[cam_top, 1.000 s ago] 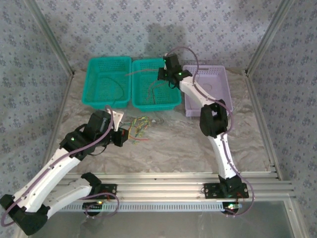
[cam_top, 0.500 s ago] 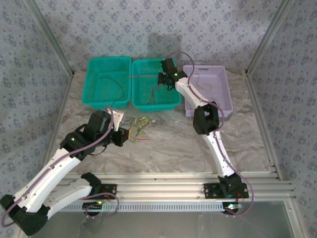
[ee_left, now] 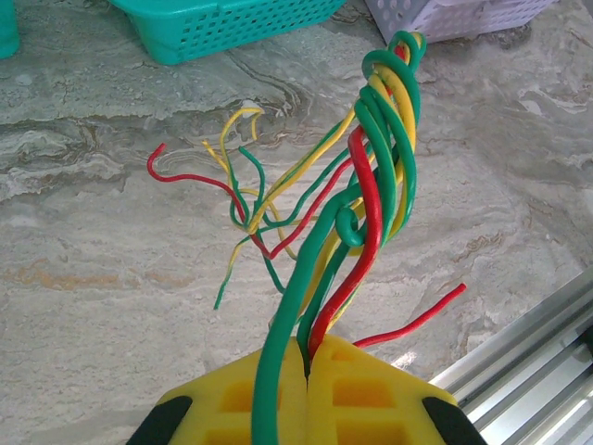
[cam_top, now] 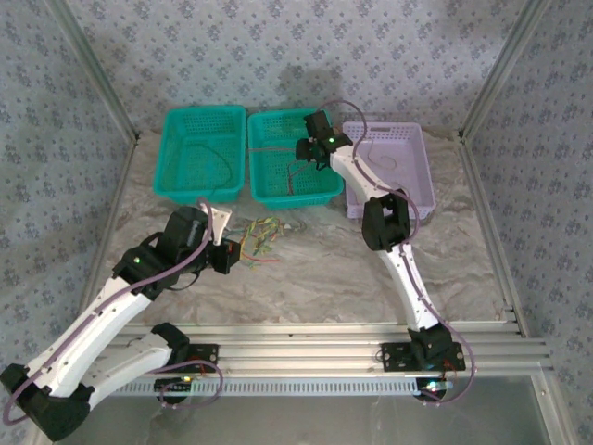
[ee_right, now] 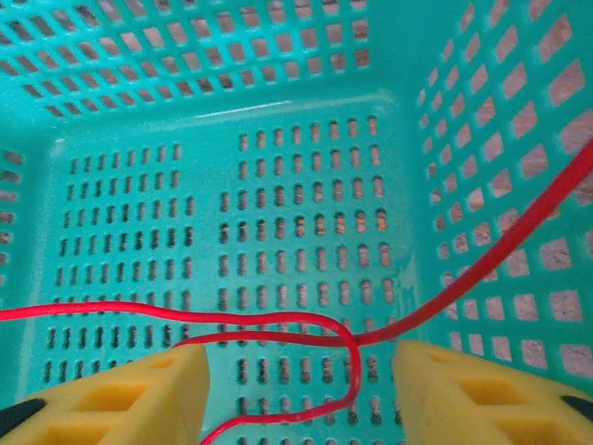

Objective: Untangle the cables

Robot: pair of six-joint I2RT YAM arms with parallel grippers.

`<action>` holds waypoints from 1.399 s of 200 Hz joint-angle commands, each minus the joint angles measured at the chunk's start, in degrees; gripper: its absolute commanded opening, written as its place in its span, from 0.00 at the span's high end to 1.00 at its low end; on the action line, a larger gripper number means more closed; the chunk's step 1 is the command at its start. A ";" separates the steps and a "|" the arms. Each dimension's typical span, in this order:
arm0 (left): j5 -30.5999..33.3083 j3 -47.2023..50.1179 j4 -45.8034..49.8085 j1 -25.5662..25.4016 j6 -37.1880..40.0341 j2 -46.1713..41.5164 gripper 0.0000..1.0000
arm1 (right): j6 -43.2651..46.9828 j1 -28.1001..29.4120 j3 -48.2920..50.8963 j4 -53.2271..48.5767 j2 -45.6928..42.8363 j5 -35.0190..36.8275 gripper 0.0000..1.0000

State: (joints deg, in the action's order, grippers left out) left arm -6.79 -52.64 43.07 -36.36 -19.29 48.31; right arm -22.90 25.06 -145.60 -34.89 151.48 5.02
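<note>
The right gripper (ee_right: 301,362) hangs inside the middle basket (cam_top: 269,193) with its yellow fingers spread. A red cable (ee_right: 278,320) loops loose between them over the perforated floor. The left gripper (ee_left: 306,362) is clenched on the cables (ee_left: 384,139), a twisted green, yellow and red bundle lying at nine o'clock from the table's centre. The table (cam_top: 324,278), a marbled sheet, is bare from three to six o'clock, up to the aluminium rail (cam_top: 324,338). At twelve o'clock, three slotted plastic baskets stand side by side, two teal and one lilac basket (cam_top: 415,181). A thin dark cable (cam_top: 220,167) curls in the left basket (cam_top: 174,181).
</note>
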 commanded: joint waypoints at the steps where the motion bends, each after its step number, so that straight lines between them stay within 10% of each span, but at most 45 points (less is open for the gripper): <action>1: 0.15 0.18 -1.85 0.37 1.25 -0.42 1.00 | -3.73 0.42 1.36 4.06 -6.94 -2.76 0.42; 182: 0.20 0.27 -1.93 0.97 1.69 0.44 1.00 | -10.18 4.04 -0.83 8.56 7.84 -8.24 0.51; 280: -0.15 0.26 -2.04 1.09 1.73 1.09 1.00 | -9.38 3.64 -0.47 12.36 -0.13 -13.37 0.50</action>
State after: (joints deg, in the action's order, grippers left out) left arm -6.61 -52.31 43.03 -35.62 -18.50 49.50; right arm -31.94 28.27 -145.53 -24.10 157.62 -6.98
